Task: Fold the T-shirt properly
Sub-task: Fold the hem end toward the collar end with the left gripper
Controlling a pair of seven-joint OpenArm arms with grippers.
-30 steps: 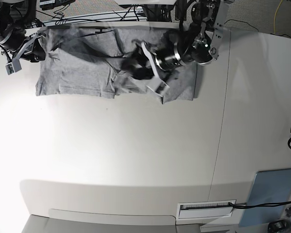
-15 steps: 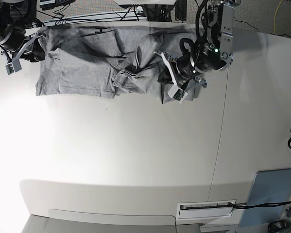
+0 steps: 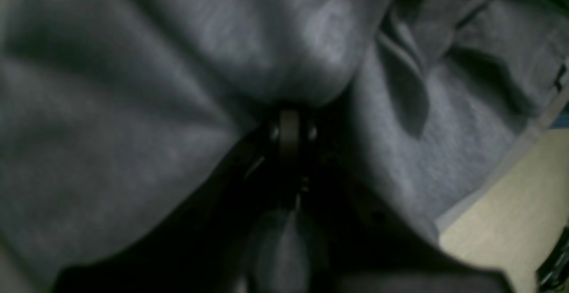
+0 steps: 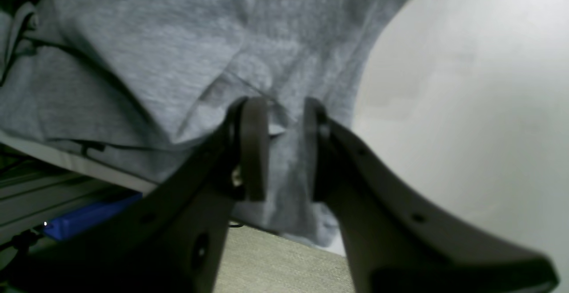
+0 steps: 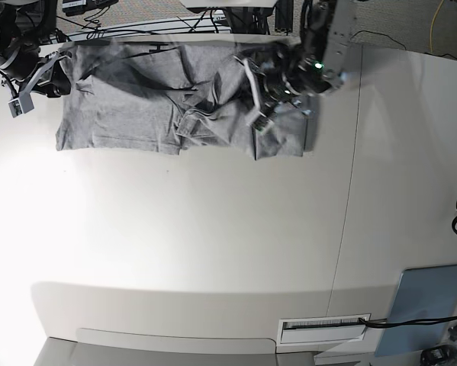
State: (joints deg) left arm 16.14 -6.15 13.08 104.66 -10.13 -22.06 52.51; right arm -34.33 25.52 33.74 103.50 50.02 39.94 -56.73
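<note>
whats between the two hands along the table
In the base view, the T-shirt fills the stretch from the right hand to the left hand, grey and rumpled; nothing else lies between them.

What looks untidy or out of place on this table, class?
The T-shirt is not flat: it is bunched into deep creases near the left end effector, and its far edge seems to hang over the table edge.

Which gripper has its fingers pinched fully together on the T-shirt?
The left gripper: its fingers meet with the T-shirt bunched over them. The right gripper shows a gap between its fingers, with cloth beyond it.
</note>
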